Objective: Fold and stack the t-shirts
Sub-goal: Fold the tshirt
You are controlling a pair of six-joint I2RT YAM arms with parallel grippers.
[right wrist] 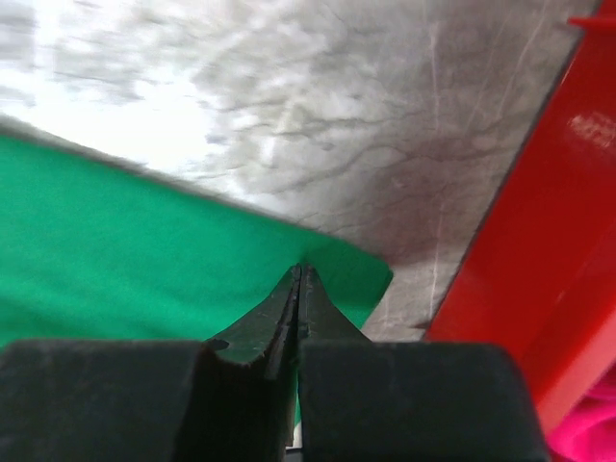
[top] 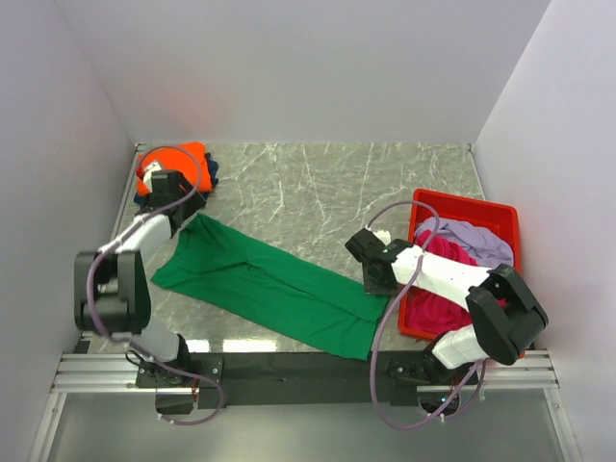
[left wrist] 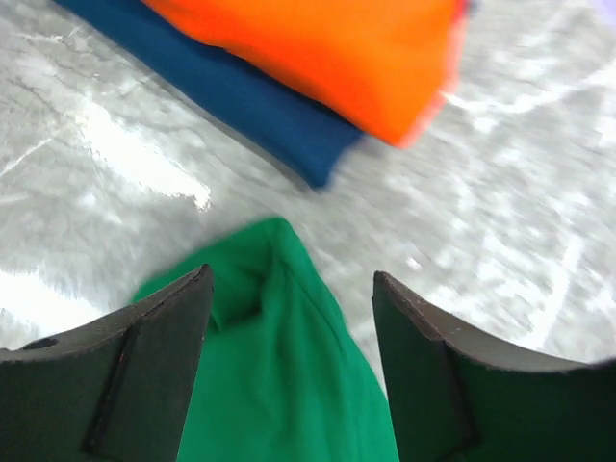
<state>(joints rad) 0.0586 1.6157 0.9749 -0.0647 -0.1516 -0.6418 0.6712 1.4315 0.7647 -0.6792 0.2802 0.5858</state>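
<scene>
The green shirt (top: 269, 284) lies flat. At its right end the right gripper (right wrist: 299, 279) is pressed together; I can't tell whether it nips cloth. The left gripper (left wrist: 292, 279) is spread above its left tip. Just beyond, the orange shirt (left wrist: 318, 48) lies on the navy shirt (left wrist: 241, 96). To its right, the bin (top: 462, 204) holds the magenta shirt (top: 438, 308) and lilac shirt (top: 472, 236).

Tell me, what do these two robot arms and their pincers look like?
The left arm and right arm have white links between chunky black joints, each trailed by a looping greyish-lilac cable. The left pincer and right pincer each have two flat matte-black fingers.
</scene>
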